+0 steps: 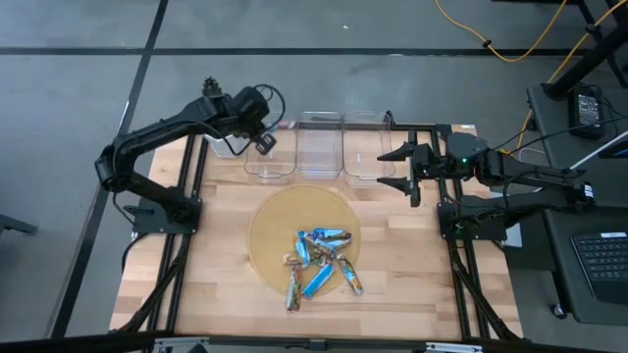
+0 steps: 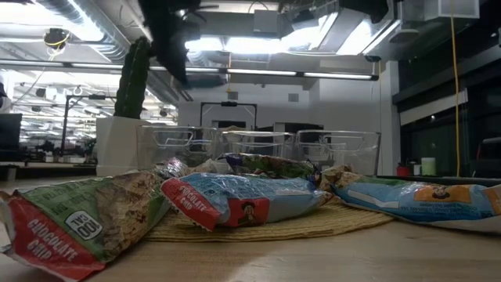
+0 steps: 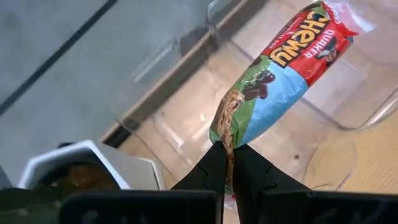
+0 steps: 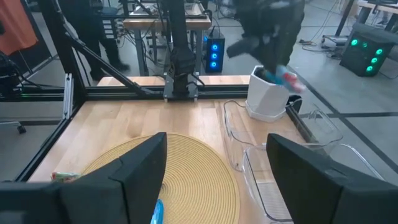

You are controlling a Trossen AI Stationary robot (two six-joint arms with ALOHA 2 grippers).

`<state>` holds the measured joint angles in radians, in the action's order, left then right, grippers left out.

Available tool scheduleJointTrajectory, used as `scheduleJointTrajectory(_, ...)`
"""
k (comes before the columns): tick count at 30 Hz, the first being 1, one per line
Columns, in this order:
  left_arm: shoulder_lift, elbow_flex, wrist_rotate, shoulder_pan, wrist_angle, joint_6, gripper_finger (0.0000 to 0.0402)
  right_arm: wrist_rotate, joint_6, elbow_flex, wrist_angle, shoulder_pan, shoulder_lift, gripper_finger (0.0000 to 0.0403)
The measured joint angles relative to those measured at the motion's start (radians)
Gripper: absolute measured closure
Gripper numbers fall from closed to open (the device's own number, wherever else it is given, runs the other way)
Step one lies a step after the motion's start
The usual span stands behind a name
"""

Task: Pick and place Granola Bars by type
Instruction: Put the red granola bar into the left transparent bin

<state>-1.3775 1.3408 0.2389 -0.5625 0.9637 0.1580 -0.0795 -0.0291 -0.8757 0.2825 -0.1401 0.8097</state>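
Note:
My left gripper is at the table's far side, over the leftmost clear bin, shut on one granola bar in a blue, green and red wrapper. The right wrist view shows this bar under the left arm, far off. The other granola bars lie in a loose pile on the round woven mat, and they fill the foreground of the low view. My right gripper is open, raised to the right of the bins, and holds nothing. My left gripper pinches the bar's crimped wrapper end between its two fingertips. The fingers come from above and lie along the bar's length. The bar is lifted clear and hangs beyond the fingers over the floor of the leftmost bin.
Three clear bins stand in a row at the far side: leftmost, middle and rightmost. A white container stands left of them. Bare wood lies on both sides of the mat. Black frame rails run along the table's edges.

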Motion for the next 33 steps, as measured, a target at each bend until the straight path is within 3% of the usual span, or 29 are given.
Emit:
scheduleJointTrajectory(8,-0.001,-0.098,0.012,0.0,-0.033,0.015,0.0397,0.0,-0.001,0.0,0.0,0.0,0.0,0.0126)
scheduleJointTrajectory(15,-0.023,-0.238,0.009,-0.017,-0.178,0.035,0.0397,0.0,-0.003,0.0,0.0,0.0,0.0,0.0126)
scheduleJointTrajectory(33,-0.158,-0.321,-0.031,-0.015,-0.325,0.012,0.0394,0.0,-0.002,0.0,0.0,0.0,0.0,0.0126)
